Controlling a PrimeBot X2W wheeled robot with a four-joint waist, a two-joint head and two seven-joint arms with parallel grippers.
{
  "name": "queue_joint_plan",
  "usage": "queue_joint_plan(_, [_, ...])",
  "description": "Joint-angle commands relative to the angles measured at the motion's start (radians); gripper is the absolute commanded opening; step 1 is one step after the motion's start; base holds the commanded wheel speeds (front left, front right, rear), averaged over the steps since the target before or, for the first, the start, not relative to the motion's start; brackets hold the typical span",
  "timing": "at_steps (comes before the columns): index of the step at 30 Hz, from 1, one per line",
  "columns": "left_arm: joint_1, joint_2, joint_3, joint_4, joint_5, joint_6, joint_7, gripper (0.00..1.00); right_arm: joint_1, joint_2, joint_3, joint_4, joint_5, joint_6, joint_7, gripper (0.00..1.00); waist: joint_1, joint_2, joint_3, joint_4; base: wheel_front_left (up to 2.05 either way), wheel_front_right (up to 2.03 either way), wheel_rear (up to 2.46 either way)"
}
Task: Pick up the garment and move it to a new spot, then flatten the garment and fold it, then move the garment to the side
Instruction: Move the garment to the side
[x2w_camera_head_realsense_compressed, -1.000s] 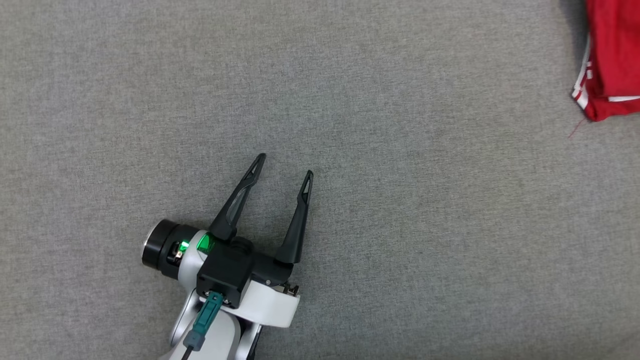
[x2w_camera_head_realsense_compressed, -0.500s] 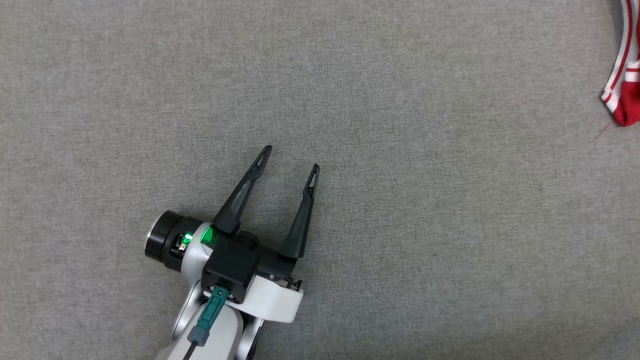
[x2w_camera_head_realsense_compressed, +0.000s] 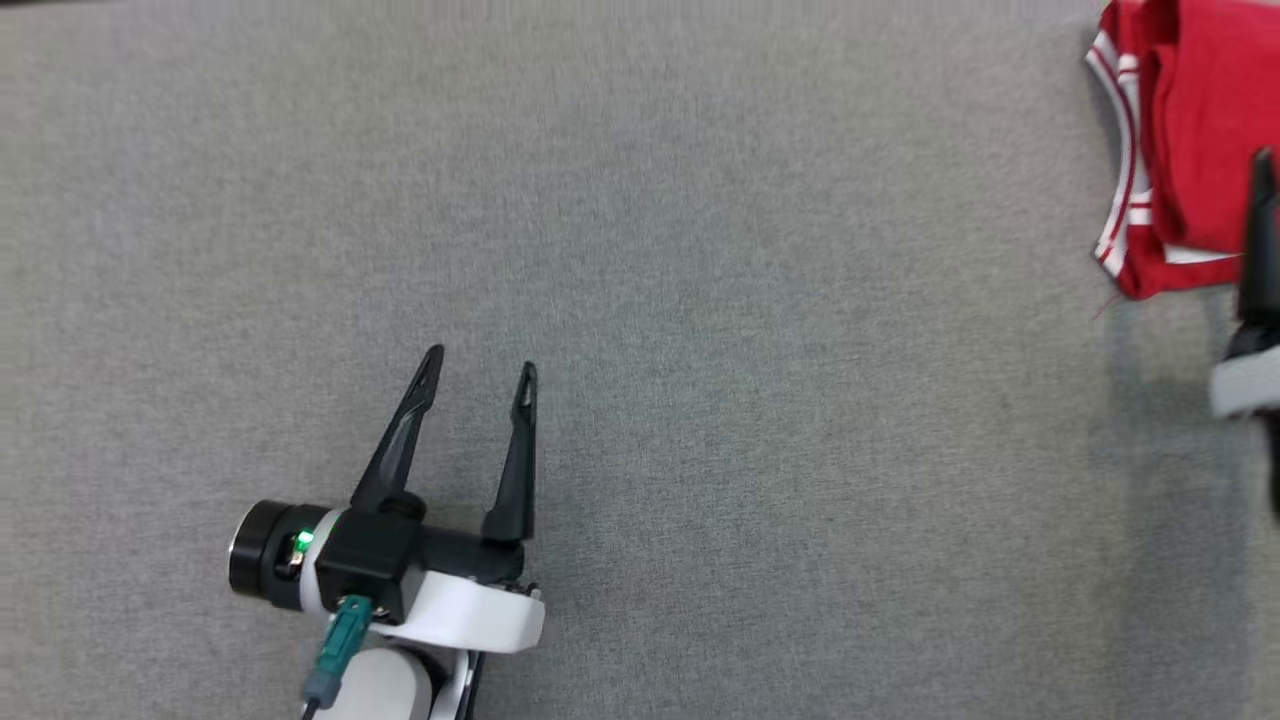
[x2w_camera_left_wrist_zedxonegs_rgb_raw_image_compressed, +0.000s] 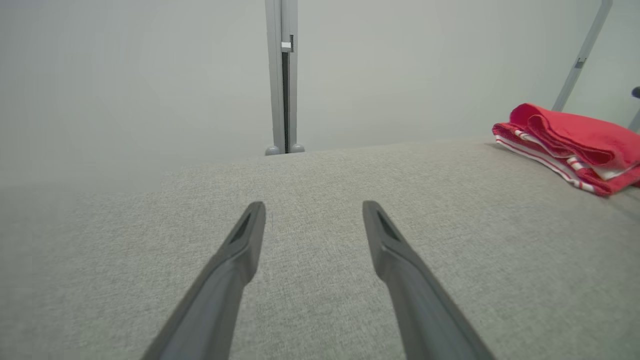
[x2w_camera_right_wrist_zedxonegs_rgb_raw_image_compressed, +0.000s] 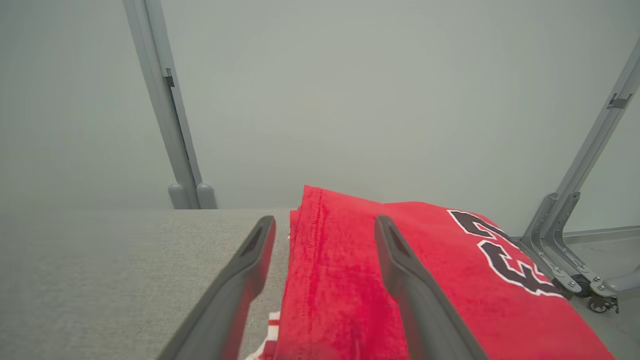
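The garment (x2w_camera_head_realsense_compressed: 1190, 140) is red with white-striped trim and lies folded at the far right of the grey table (x2w_camera_head_realsense_compressed: 700, 300). In the right wrist view the garment (x2w_camera_right_wrist_zedxonegs_rgb_raw_image_compressed: 450, 280) shows black-and-white lettering. My right gripper (x2w_camera_right_wrist_zedxonegs_rgb_raw_image_compressed: 324, 220) stands open just above the garment's left edge, gripping nothing. One of its dark fingers (x2w_camera_head_realsense_compressed: 1262, 230) shows at the head view's right edge, over the garment. My left gripper (x2w_camera_head_realsense_compressed: 480, 362) rests open and empty at the lower left, far from the cloth. From the left wrist view, the left gripper (x2w_camera_left_wrist_zedxonegs_rgb_raw_image_compressed: 313, 205) points across bare table, with the garment (x2w_camera_left_wrist_zedxonegs_rgb_raw_image_compressed: 575, 140) at the right.
The table's far edge (x2w_camera_left_wrist_zedxonegs_rgb_raw_image_compressed: 350, 147) runs behind the garment, with a pale wall beyond. A grey metal post (x2w_camera_left_wrist_zedxonegs_rgb_raw_image_compressed: 282, 75) stands past the edge. A slanted frame leg (x2w_camera_right_wrist_zedxonegs_rgb_raw_image_compressed: 575, 200) with a caster (x2w_camera_right_wrist_zedxonegs_rgb_raw_image_compressed: 597, 304) stands right of the garment.
The head camera has shifted, so more of the garment is in view. A finger of my right gripper has come into view over the garment. My left gripper stays open.
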Motion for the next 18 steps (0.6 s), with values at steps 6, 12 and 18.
queue_joint_plan(6, [0.078, 0.001, 0.057, -0.002, -0.077, 0.024, -0.001, 1.00, 0.212, 0.176, -0.062, -0.171, -0.154, -0.001, -0.004, 1.00, 0.0000, 0.0000, -0.173, -0.001, 0.00, 0.00, 0.00])
queue_joint_plan(12, [0.155, 0.002, 0.105, -0.021, -0.100, 0.030, -0.001, 1.00, 0.357, 0.285, -0.057, -0.297, -0.269, -0.001, -0.004, 1.00, 0.0000, 0.0000, -0.272, -0.003, 0.00, 0.00, 0.00])
queue_joint_plan(18, [0.215, 0.002, 0.122, -0.060, -0.082, 0.031, -0.001, 1.00, 0.444, 0.337, -0.035, -0.384, -0.308, -0.001, -0.004, 1.00, 0.0000, 0.0000, -0.323, -0.003, 0.00, 0.00, 0.00])
